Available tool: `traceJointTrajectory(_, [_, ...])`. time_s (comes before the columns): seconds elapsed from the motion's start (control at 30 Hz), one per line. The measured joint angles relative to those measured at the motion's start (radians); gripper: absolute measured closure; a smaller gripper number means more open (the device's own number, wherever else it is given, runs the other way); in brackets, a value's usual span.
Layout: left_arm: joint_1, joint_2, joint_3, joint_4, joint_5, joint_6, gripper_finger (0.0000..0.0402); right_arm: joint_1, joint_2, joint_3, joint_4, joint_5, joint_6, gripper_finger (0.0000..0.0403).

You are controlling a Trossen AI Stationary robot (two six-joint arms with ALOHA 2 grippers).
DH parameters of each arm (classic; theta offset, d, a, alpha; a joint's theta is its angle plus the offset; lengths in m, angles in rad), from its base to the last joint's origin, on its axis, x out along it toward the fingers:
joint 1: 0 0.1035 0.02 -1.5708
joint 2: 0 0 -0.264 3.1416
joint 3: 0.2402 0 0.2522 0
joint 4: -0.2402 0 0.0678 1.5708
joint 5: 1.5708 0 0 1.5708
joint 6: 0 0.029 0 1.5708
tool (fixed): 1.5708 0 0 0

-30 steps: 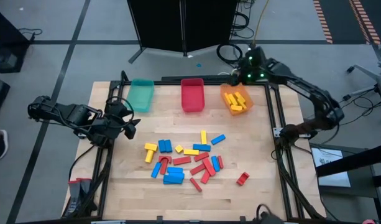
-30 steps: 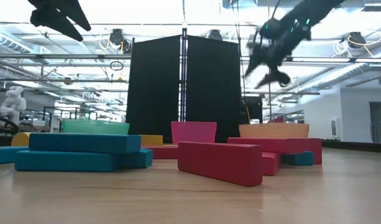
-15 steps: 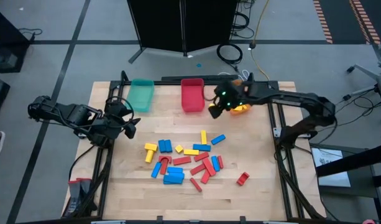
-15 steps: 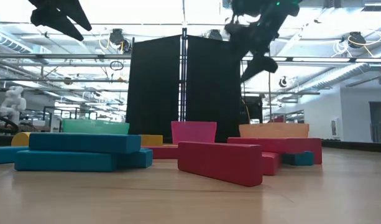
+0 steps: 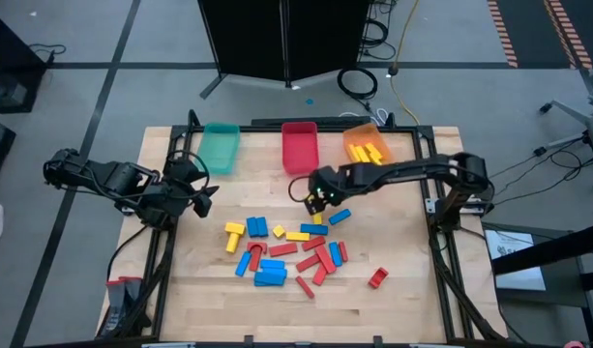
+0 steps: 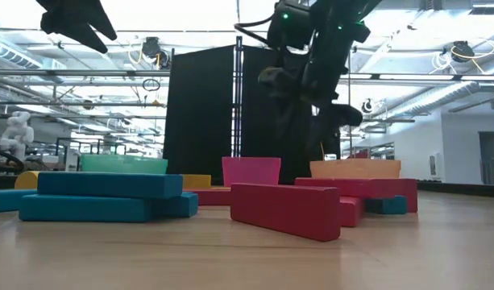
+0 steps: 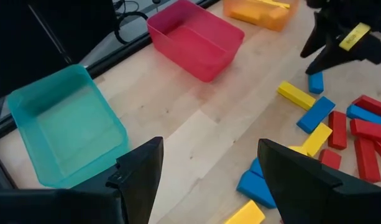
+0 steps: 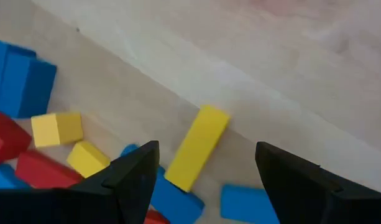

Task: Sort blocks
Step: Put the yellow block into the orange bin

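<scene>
L hand (image 6: pixel 73 20) cut off, low view

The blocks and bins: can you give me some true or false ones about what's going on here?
1. The orange bin already has yellow blocks in it. True.
2. The teal bin is full of blue blocks. False: it looks empty.
3. The right gripper is above the pile, with a yellow bar lying under its open fingers. True.
4. The right gripper is carrying a red block. False: nothing is between its fingers.
5. The left gripper is reaching into the red bin. False: it waits at the table's left edge, away from the bins.
6. One red block lies apart from the pile. True.
</scene>
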Motion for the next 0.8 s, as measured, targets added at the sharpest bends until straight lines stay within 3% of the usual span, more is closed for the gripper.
traceJointTrajectory(0.4, [0.0, 0.0, 0.0, -0.002, 0.039, 0.0, 0.0134, 0.071, 0.11, 0.0, 0.06, 0.013, 0.147, 0.014])
traceJointTrajectory(0.67, [0.0, 0.0, 0.0, -0.003, 0.046, 0.026, 0.0134, 0.078, 0.176, 0.0, 0.11, 0.021, 0.163, 0.0141])
traceJointTrajectory(0.8, [0.0, 0.0, 0.0, -0.003, 0.046, 0.026, 0.0134, 0.078, 0.197, 0.002, 0.088, 0.018, 0.179, 0.0169])
